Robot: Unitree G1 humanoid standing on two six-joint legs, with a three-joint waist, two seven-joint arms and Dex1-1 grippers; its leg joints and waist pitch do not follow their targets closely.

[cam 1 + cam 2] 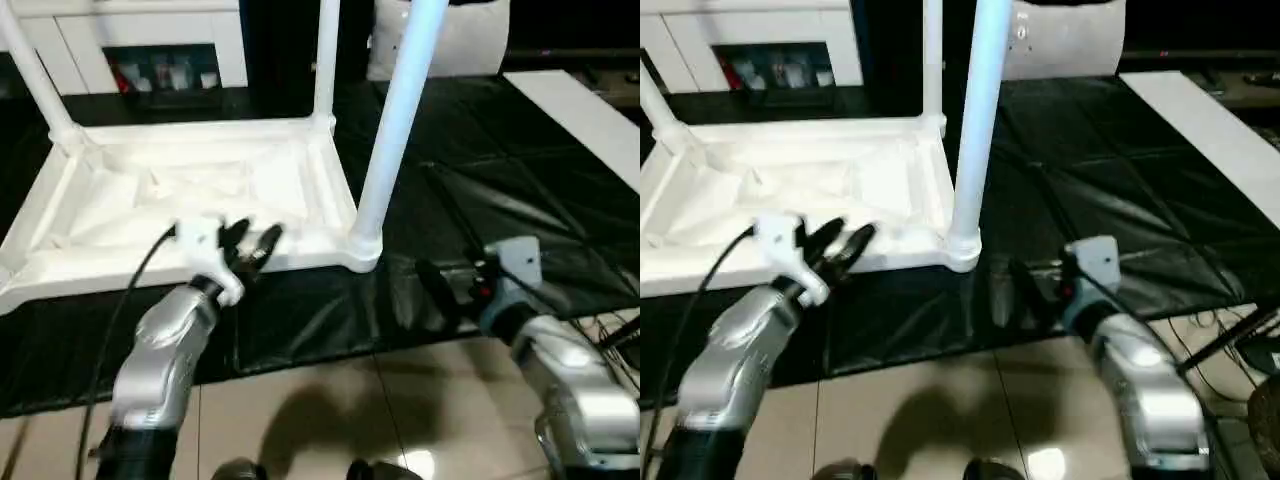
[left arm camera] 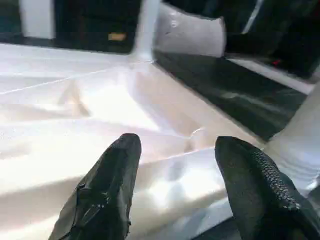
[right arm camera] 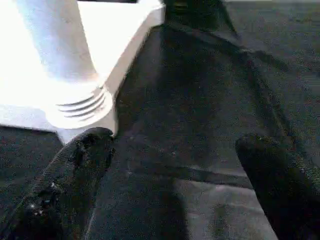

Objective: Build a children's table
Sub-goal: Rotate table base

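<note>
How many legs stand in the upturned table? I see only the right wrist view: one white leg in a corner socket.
Observer: Three: the near leg, a far one, and one at the far left corner.
Operator: Is the left end effector holding anything?
Observer: No; the left end effector is open, over the tabletop's near rim.
Operator: And the right one?
Observer: The right end effector is open over the black mat, beside the near leg's socket.

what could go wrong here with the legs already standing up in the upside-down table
1. The left pincer sits open at the tabletop's near edge; a push there could slide the table on the black mat.
2. The right pincer is open beside the near corner leg; a bump could tilt or unseat it.
</note>
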